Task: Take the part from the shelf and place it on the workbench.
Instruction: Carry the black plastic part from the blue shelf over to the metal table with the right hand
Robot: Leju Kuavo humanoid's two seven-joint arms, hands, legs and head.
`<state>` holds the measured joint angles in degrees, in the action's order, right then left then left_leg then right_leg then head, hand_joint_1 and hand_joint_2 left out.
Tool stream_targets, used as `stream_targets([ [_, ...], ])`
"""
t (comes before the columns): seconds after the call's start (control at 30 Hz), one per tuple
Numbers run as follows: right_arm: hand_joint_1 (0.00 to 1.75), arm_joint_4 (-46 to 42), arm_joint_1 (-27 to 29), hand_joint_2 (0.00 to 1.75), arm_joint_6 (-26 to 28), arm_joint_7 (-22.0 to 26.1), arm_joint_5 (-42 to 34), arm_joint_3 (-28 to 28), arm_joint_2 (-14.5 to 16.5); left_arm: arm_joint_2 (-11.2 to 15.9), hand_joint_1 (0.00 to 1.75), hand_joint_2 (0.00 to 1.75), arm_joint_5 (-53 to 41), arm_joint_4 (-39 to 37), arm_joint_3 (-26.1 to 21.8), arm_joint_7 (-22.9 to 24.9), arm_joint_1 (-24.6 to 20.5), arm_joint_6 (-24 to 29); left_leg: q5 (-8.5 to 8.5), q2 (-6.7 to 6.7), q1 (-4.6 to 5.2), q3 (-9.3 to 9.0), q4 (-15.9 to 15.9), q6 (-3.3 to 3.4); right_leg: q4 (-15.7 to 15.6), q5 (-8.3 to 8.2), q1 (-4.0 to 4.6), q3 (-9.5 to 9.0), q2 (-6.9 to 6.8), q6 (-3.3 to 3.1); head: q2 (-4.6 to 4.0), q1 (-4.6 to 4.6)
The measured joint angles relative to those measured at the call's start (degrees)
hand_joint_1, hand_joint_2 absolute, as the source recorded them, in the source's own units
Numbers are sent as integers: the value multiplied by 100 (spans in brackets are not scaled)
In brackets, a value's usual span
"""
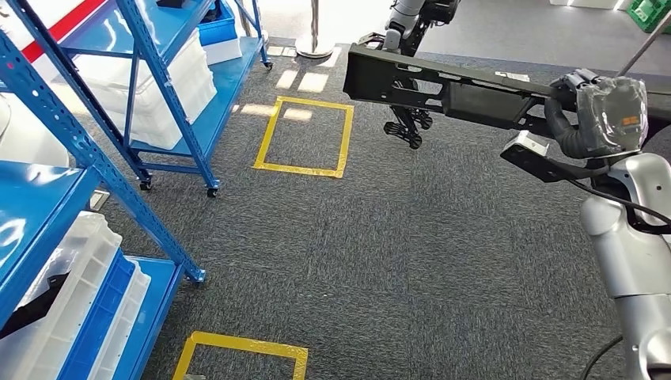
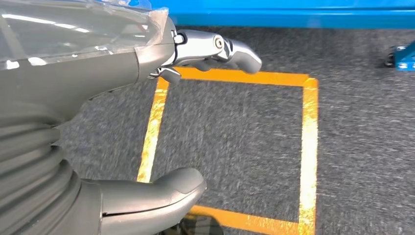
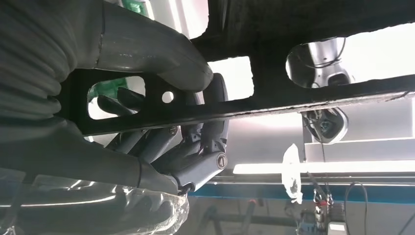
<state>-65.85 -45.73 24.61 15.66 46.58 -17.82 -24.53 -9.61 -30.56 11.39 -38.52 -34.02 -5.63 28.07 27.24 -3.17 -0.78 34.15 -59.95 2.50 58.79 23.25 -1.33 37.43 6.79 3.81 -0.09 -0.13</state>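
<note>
a: one long black part [image 1: 443, 89] is up in the air, held out level over the grey carpet [image 1: 396, 261], well off the blue shelf [image 1: 170, 95].

b: which hand has it?

a: right hand [image 1: 605, 119], at the part's near end. in the right wrist view the thick thumb [image 3: 161, 54] lies on one face of the flat black part [image 3: 274, 105] and the darker fingers [image 3: 195, 156] curl up against the other, so it's clamped on it. the part has cut-out openings along its length.

b: and the left hand?

a: left hand [image 2: 98, 127] hangs over the carpet above a square of yellow tape [image 2: 308, 147]. its thumb [image 2: 156, 193] and fingers [image 2: 220, 49] are spread apart with nothing between them.

b: what's around?

a: white crates [image 1: 166, 87] sit on the shelf's lower level, with a blue bin [image 1: 217, 32] further back. a nearer shelf [image 1: 39, 214] at the left edge carries white and blue crates [image 1: 87, 309] low down. two yellow tape squares mark the carpet, one [image 1: 305, 136] by the far shelf's corner, one [image 1: 241, 352] near the bottom edge. another robot arm [image 1: 407, 24] with a dark hand [image 1: 407, 127] stands beyond the part's far end; i can't tell whether it touches the part.
</note>
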Motion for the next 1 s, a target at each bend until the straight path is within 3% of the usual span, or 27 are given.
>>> stream_targets([
  [0.07,175,-34,17,175,-3,-3,-19,5,-44,-5,0,175,-9,1,1,10,-19,-16,-62,159,1,-49,105,89,334,149,8,193,-321,11,0,23],
  [0.1,175,-46,21,175,-12,-5,-27,3,-48,-6,0,175,-18,1,1,19,-21,-25,-71,245,13,-61,125,104,670,287,7,367,-482,5,0,34],
  [0.17,175,-47,42,175,-43,-5,-32,-9,-39,-7,0,175,-40,0,3,42,-16,-35,-66,417,24,-59,128,108,1361,514,-2,718,-572,25,0,46],
  [0.2,175,-40,59,175,-57,-4,-34,-13,-34,-8,0,175,-39,-1,3,49,-14,-30,-59,501,28,-58,127,103,1508,536,-16,791,-591,59,0,48],
  [0.23,175,-29,71,175,-65,-1,-37,-18,-30,-8,0,175,-31,-1,3,54,-12,-20,-51,576,29,-58,127,93,1406,472,-33,735,-621,107,0,48],
  [0.3,175,-7,66,175,-62,14,-41,-31,-20,-5,0,175,-11,0,1,53,-12,-5,-27,708,34,-73,123,58,659,213,-69,327,-823,204,0,51],
  [0.33,175,5,50,175,-51,25,-38,-40,-6,-5,0,175,-13,1,0,49,-12,-2,-6,765,50,-83,119,26,283,100,-44,105,-964,216,0,54],
  [0.4,175,27,36,175,-5,39,-22,-55,31,-4,0,175,-28,2,-1,40,-12,-4,39,868,87,-118,113,-40,-79,2,24,-108,-1108,129,0,44],
  [0.43,175,36,41,175,17,36,-6,-58,48,-9,0,175,-41,2,1,38,-14,-5,60,927,97,-138,116,-68,-85,-4,69,-111,-1057,62,0,33],
  [0.47,175,40,52,175,35,25,12,-58,55,-17,0,175,-54,2,2,40,-19,-5,80,975,92,-156,118,-94,-89,-11,61,-106,-982,-1,0,22],
  [0.5,175,42,66,175,49,9,32,-56,59,-26,0,175,-67,2,3,45,-25,-4,119,937,73,-161,89,-124,-94,-14,36,-109,-918,-46,0,14],
  [0.57,175,41,93,175,78,-21,67,-52,67,-38,0,175,-86,2,3,55,-26,-2,350,665,29,-27,-243,-166,-104,-21,-24,-128,-799,-172,0,-6],
  [0.63,175,41,139,175,106,-42,85,-54,102,-40,0,175,-100,1,3,65,-8,-2,729,371,13,333,-993,-177,-104,-20,-18,-129,-674,-272,0,-19],
  [0.67,175,41,174,175,116,-49,97,-55,121,-41,0,175,-106,1,3,70,1,-2,854,318,13,524,-1345,-177,-104,-19,-2,-130,-596,-291,0,-20],
  [0.7,175,40,213,175,122,-56,110,-56,142,-41,0,175,-113,0,3,75,6,-3,877,297,12,652,-1547,-174,-102,-20,9,-133,-514,-297,0,-20],
  [0.73,175,38,253,175,125,-61,125,-55,150,-42,0,175,-118,0,3,77,8,-3,782,290,9,679,-1533,-167,-98,-19,15,-137,-432,-297,0,-20],
  [0.77,175,25,292,175,127,-67,141,-54,156,-41,0,175,-122,1,3,78,9,-3,590,274,5,598,-1300,-156,-93,-19,17,-142,-350,-296,0,-20],
  [0.83,175,-18,353,175,127,-82,160,-50,160,-37,0,175,-126,2,3,79,11,-3,174,43,-24,277,-545,-133,-63,-15,25,-128,-207,-284,0,-20],
  [0.87,175,-41,374,175,127,-91,167,-48,162,-34,0,175,-127,2,3,80,12,-2,50,-70,-37,152,-251,-126,-47,-15,35,-108,-140,-264,0,-16],
  [0.9,175,-59,393,175,127,-97,171,-47,160,-32,0,175,-127,2,3,80,13,-2,0,-156,-38,83,-88,-118,-37,-18,44,-81,-76,-234,0,-15],
  [0.93,175,-75,413,175,127,-101,173,-43,155,-32,0,175,-127,2,2,80,13,-1,-1,-160,-18,61,-35,-101,-39,-29,52,-54,-6,-189,0,-14],
  [0.97,175,-90,437,175,127,-102,175,-37,142,-35,0,175,-127,2,2,80,8,0,-14,-75,5,51,-16,-67,-56,-46,51,-37,63,-137,0,-14],
  [1.0,175,-106,463,175,128,-103,175,-27,122,-38,0,175,-127,2,2,80,1,0,-38,-6,21,27,23,-20,-47,-49,46,-14,38,-100,0,-17],
])
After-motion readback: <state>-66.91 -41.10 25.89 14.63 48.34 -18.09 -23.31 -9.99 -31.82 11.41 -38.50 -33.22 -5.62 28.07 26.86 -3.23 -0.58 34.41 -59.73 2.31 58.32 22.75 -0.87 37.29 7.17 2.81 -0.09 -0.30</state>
